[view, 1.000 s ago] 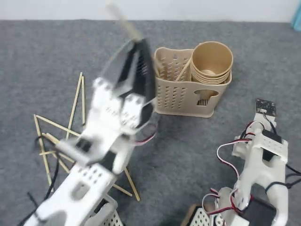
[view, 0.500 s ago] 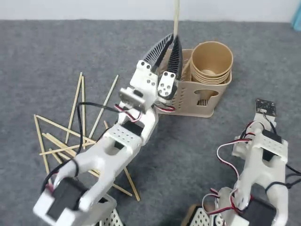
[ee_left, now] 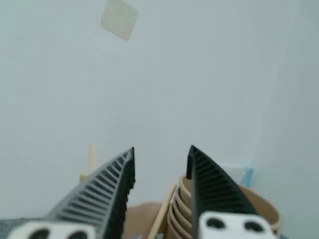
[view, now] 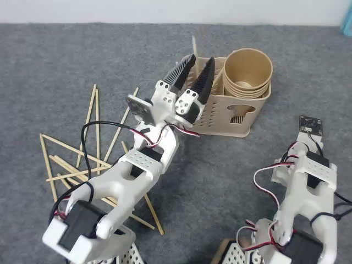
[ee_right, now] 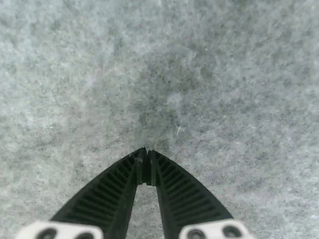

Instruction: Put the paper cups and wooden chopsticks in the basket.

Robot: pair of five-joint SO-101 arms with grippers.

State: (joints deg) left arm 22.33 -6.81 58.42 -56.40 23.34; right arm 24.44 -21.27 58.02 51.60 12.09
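Left end effector (view: 202, 58) gapes empty (tips apart) over the basket (view: 212, 114).

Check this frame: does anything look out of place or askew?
Loose chopsticks lie criss-crossed on the grey mat left of the basket, not yet collected. One chopstick sticks up out of it beside the stacked cups. Nothing looks damaged.

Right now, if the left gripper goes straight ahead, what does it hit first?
Likely nothing close: the left gripper points above the basket and cups, toward the wall. Depth unclear.
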